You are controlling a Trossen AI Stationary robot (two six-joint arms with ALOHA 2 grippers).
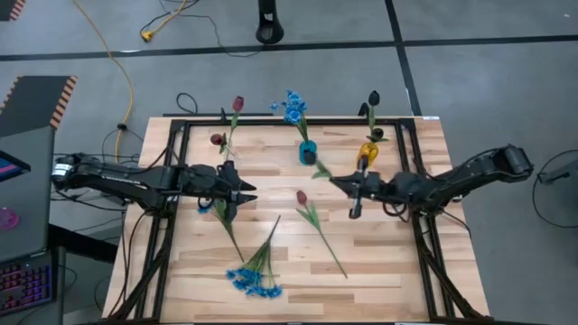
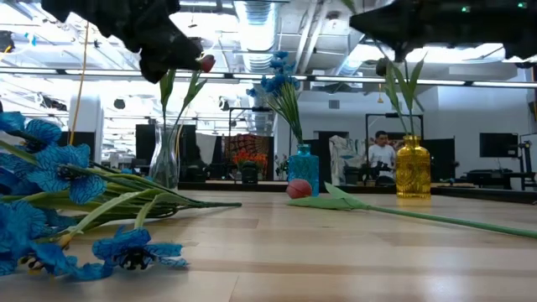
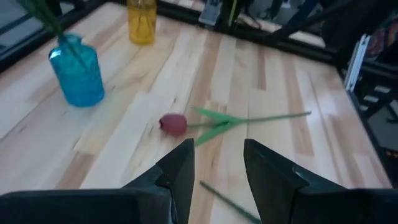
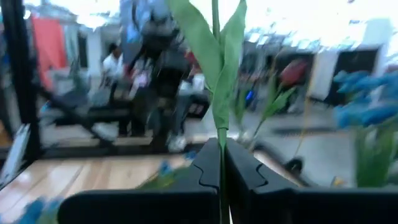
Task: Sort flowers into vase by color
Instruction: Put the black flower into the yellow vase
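A long green-stemmed held flower (image 4: 217,93) stands pinched upright between the closed fingers of the right gripper (image 4: 219,163). Its leaves fan out above the fingers; its blossom cannot be made out, so its colour is uncertain. From above, this gripper (image 1: 340,184) hangs over the middle of the wooden table (image 1: 397,271), near the yellow vase (image 1: 366,152), which already carries a near-black tulip (image 1: 373,97). The blue vase (image 1: 308,152) with blue blossoms (image 1: 292,106) stands near it on the other side. A clear vase (image 2: 165,159) further left holds a dark red tulip (image 1: 238,104).

Still loose on the table are a red tulip (image 1: 302,196) and a blue bunch (image 1: 253,280). The left gripper (image 1: 242,190) hovers above the table with its fingers apart and nothing between them, a loose stem (image 3: 227,202) lying just below.

The main risk, as a judgement: the grip is on a thin, slick stem, so the flower may swivel or slide in the pinch, and the stem tip may then miss a narrow vase neck. The leaves could snag on flowers already in a vase and drag them out. With the arm this near the yellow vase, a sideways move could tip it. A wrong colour match is also possible. For the left gripper, a descent onto a flat stem may scrape the wood and close on nothing.
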